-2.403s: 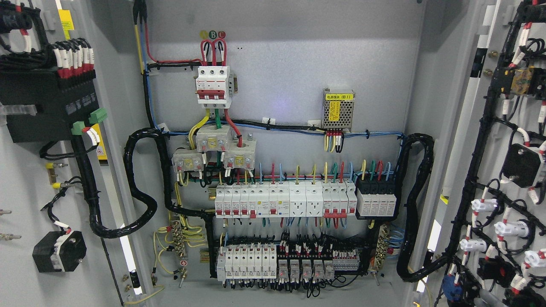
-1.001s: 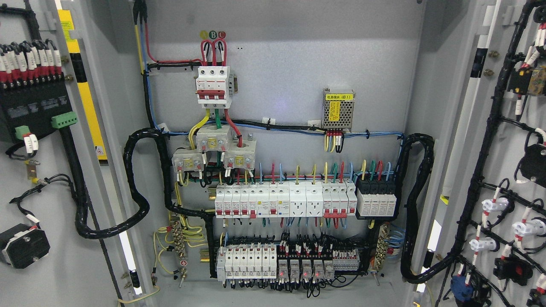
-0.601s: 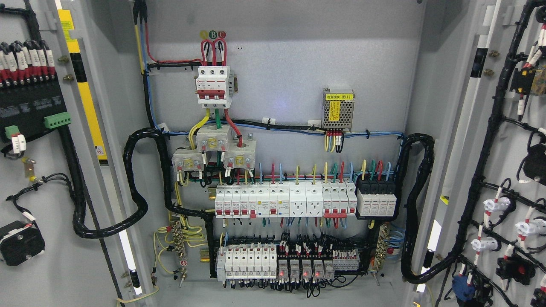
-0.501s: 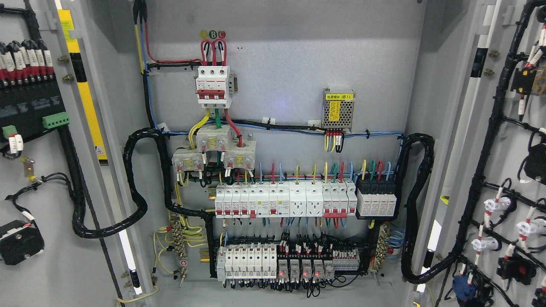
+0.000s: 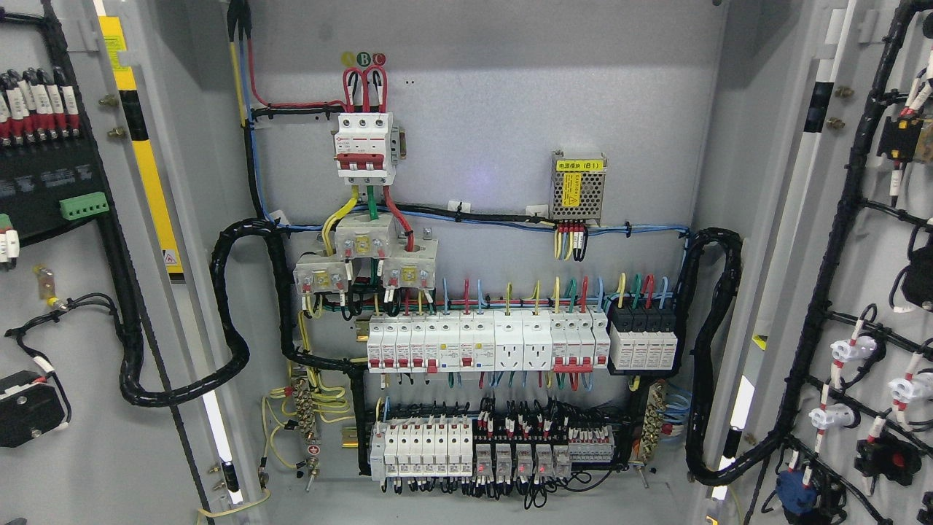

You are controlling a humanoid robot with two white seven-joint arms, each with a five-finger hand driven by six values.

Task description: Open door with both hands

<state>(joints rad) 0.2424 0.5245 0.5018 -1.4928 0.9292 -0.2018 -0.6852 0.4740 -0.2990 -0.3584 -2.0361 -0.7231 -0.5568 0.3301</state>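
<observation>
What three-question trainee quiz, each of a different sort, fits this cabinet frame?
1. True or false: both cabinet doors stand open, the left door and the right door.
2. Which unit carries a yellow label? A) three-pole breaker B) power supply module C) black module block
3. Fill in: the number of robot hands in view is ____.

Key: 1 true; 2 B; 3 zero.

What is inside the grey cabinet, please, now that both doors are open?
Inside the cabinet: a three-pole breaker, a small power supply, two rows of breakers and black cable bundles. Neither robot hand is in view.
</observation>
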